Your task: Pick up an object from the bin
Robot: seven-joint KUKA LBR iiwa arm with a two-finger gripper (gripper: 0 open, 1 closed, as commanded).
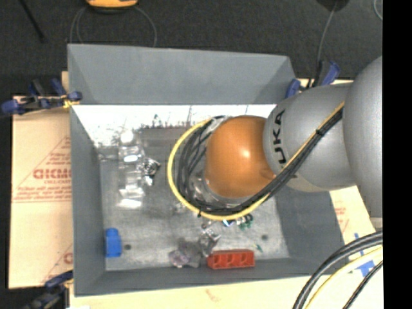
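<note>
The grey arm (335,134) comes in from the right edge of the frame, its thick rounded link taking up the middle right and bearing black lettering. At its end, near the centre of the frame, a glossy orange cover (235,156) caps the wrist. A yellow cable (172,166) and black cables (190,169) loop round the cover's left and lower sides, then run back along the arm toward the upper right.
</note>
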